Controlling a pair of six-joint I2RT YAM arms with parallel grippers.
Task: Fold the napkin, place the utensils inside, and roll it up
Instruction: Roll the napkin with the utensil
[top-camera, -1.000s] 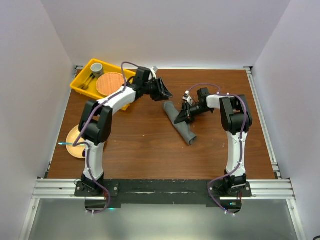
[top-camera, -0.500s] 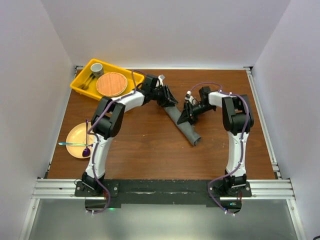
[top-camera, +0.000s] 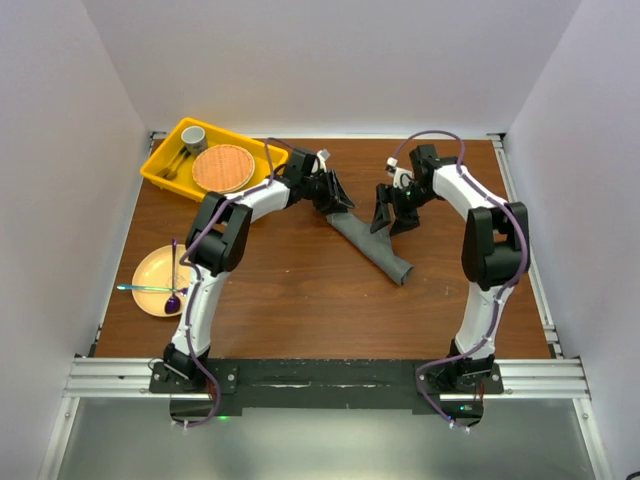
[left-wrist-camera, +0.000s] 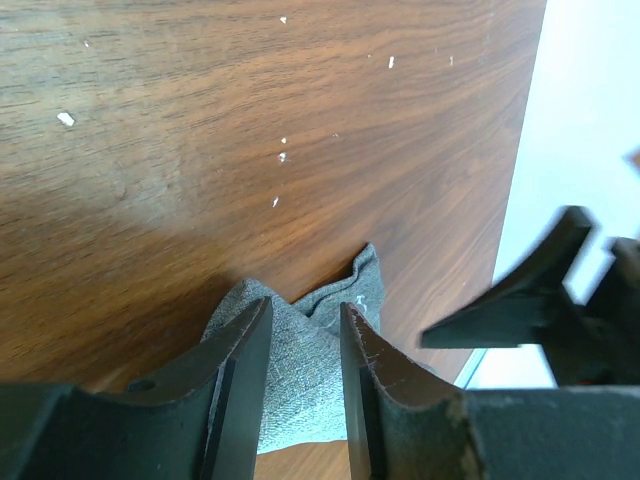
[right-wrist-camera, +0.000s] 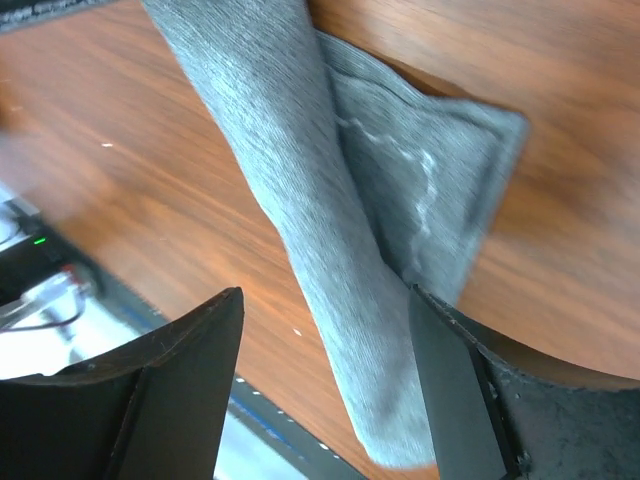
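A brown wood-grain table (top-camera: 300, 300) carries everything, and white walls (top-camera: 330, 70) close it in at the back and on both sides. In its far left corner sits a yellow tray (top-camera: 228, 136), set askew to the table's edges. A small grey cup (top-camera: 194, 135) stands upright at the tray's far end, and a round cork-brown disc (top-camera: 223, 168) lies flat in the tray nearer the table's middle. A pale yellow plate (top-camera: 152, 270) rests close to the left edge, well apart from the tray. Small white specks (left-wrist-camera: 66, 119) dot the wood. An aluminium rail (top-camera: 560, 378) runs along the near edge.
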